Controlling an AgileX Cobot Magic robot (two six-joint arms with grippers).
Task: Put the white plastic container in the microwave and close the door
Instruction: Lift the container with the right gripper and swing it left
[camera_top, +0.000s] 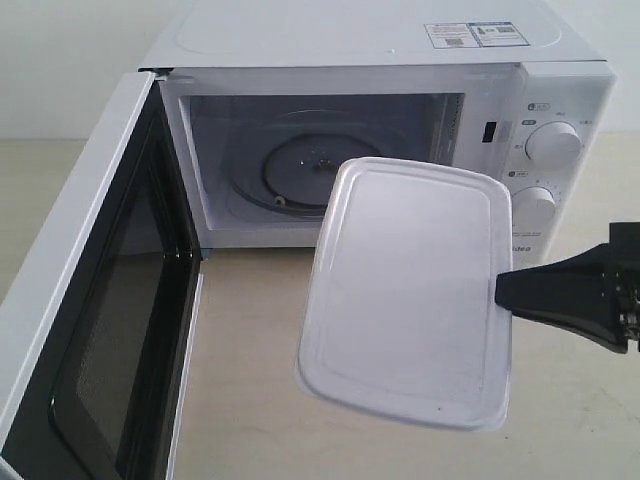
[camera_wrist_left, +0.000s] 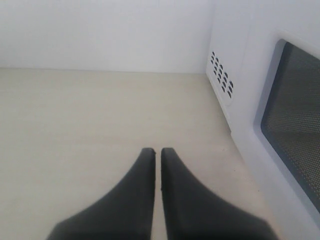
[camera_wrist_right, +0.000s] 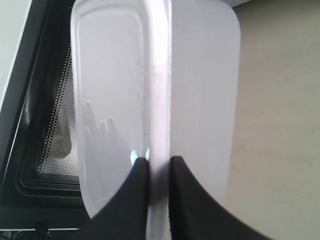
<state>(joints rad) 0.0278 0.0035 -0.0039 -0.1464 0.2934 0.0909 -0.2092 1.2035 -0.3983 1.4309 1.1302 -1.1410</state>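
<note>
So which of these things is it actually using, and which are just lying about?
In use: white plastic container, pinched by the right claw; microwave; its open door.
Just there: table; left claw, shut and empty.

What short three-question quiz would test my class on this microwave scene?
1. True or false: the white door with the dark window, on the boxy white microwave, stands open.
2. What holds the shallow translucent-white plastic container? A. the black right gripper, clamped on its rim; B. a human hand; C. nothing, it lies on the table.
3. Is the container resting on the round glass turntable yet?
Key: 1 true; 2 A; 3 no, it is held in front of the opening.
</note>
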